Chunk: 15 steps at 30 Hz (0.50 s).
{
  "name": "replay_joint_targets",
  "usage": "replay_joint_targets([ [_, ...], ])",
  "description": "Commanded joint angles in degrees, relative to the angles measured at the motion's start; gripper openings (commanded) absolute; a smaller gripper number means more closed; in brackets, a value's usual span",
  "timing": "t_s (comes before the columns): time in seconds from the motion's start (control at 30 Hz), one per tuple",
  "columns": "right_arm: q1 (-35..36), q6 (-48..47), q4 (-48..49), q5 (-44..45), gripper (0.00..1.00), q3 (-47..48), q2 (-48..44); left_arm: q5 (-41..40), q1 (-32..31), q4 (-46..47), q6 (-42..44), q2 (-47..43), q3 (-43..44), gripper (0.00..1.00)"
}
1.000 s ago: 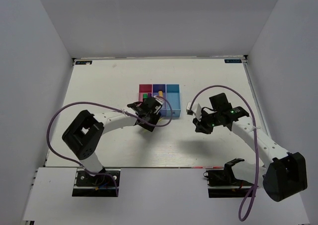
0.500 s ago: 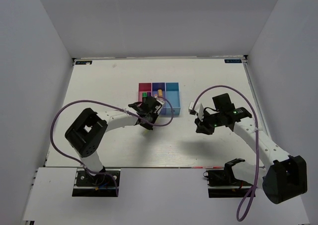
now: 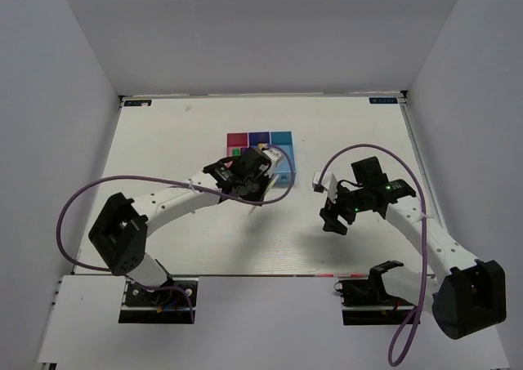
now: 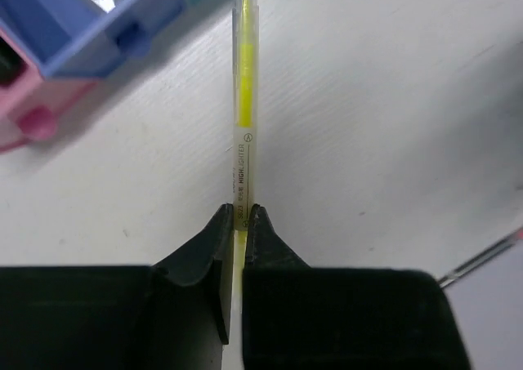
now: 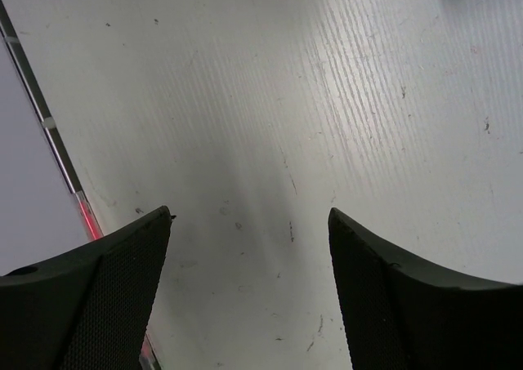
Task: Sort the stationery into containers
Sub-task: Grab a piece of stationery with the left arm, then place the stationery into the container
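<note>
Left jaws now around yellow-green stick point(image 4: 244, 100)

We see a robotics lab test cell: a flat white bench point(image 3: 163, 141) boxed in by plain white wall panels point(image 3: 65, 76) at nine, twelve and three o'clock. Two white-and-black robot arms point(image 3: 163, 200) trailing looped purple cables point(image 3: 122, 180) are bolted to metal base plates point(image 3: 184, 292) at six o'clock. Small printed labels point(image 3: 140, 103) mark the bench's far corners.
</note>
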Motion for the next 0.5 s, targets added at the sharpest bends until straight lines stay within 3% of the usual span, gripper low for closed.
replay_joint_targets([
  [0.0,-0.5,-1.1,-0.4,0.2,0.80,-0.9,-2.0,3.0,-0.9,-2.1,-0.5,-3.9,5.8,0.00],
  [0.13,-0.6,0.7,1.0,0.3,0.80,-1.4,-1.6,1.2,0.6,-2.3,-3.5,-0.6,14.9,0.00],
  [0.37,-1.0,7.8,5.8,6.7,0.80,-2.8,-2.0,-5.7,3.7,-10.2,-20.8,17.9,38.9,0.00],
  [0.47,-1.0,10.9,8.6,10.2,0.80,-3.5,-2.5,-9.0,4.0,-14.0,-26.8,23.8,43.5,0.00],
])
